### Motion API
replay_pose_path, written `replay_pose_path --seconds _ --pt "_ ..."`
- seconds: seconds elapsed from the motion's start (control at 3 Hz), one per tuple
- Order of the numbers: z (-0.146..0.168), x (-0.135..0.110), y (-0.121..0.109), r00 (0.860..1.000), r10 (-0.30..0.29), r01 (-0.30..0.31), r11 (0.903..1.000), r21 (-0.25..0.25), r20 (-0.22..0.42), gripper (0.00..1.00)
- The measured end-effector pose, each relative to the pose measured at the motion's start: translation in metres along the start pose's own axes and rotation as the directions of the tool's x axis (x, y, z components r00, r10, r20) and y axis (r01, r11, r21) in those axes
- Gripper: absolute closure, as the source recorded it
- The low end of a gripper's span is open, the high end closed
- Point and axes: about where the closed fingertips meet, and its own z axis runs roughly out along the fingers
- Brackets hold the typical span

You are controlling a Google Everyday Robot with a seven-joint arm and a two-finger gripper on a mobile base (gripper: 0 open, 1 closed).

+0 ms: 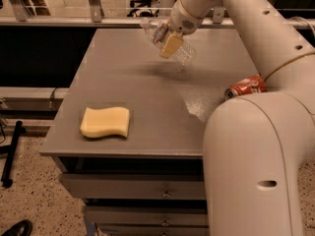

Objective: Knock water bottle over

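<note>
We read the jaws of the gripper (170, 42) as closed on the water bottle (184, 54). One tan pad (171, 46) lies across the clear ribbed body, and the bottle hangs off the counter (147, 102), in the upper middle of the frame. It is tipped steeply, with one end toward the upper left and the other toward the lower right. A soft shadow (165, 72) on the grey surface just below it tells us it is not resting on anything. Further out, the red soda can (244, 87) lies on its side at the right, partly behind the robot's white arm (246, 14). The yellow sponge (105, 122) sits well apart at the lower left. As we judge it, the bottle is already tilted but not yet lying on the counter, so the risk is in the let-go. Released from the air, a light round bottle could bounce and roll, either off the far edge near the top of the frame or rightward into the can. A slipping grip on the smooth plastic could also drop it early and at an odd angle.
</note>
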Motion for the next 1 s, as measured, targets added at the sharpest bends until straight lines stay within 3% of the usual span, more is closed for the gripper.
replay_pose_path --seconds 0.67,1.0 --pt "0.02 -0.002 0.014 0.995 -0.079 0.071 0.9889 -0.131 -0.056 0.53" --pt "0.03 -0.007 0.016 0.992 -0.115 0.104 0.9814 -0.161 -0.059 0.3"
